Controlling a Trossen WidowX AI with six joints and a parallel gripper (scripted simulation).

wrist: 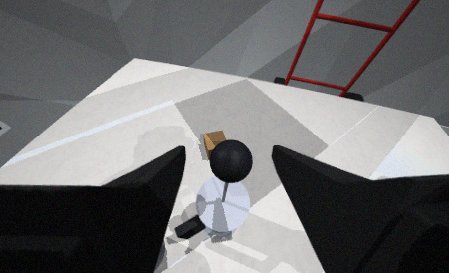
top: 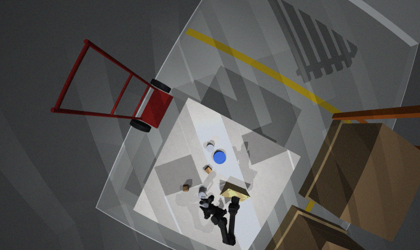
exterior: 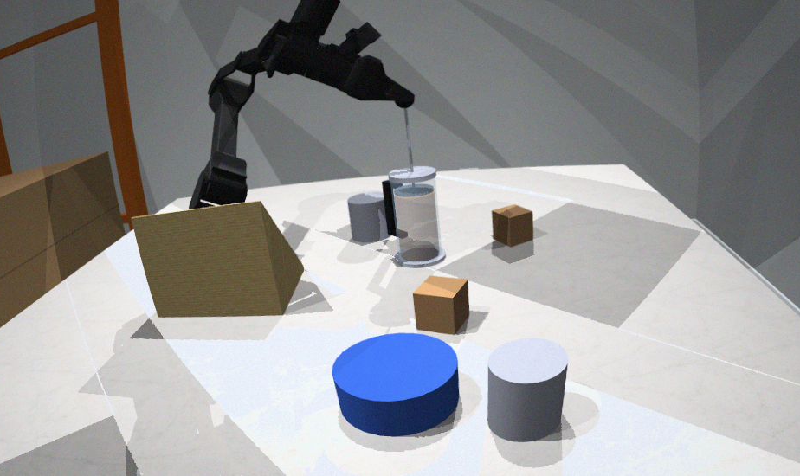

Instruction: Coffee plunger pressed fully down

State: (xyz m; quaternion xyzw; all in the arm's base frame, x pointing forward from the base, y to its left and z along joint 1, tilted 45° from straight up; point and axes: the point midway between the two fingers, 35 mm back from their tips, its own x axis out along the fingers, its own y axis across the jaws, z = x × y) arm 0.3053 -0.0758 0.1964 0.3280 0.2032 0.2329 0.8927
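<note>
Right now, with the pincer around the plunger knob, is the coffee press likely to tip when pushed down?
Possibly: the coffee press is tall on a narrow base, and its rod looks thin, so off-axis force could lever it. The pincer straddles the knob without touching.

You are looking at a warehouse-type space: a red hand truck [top: 112, 92] stands on grey flooring marked with a yellow line [top: 261, 68], large cardboard boxes [top: 367, 173] sit stacked beside orange shelving uprights [exterior: 116, 106], and a pale marble-patterned surface [exterior: 568, 307] occupies the middle.
</note>
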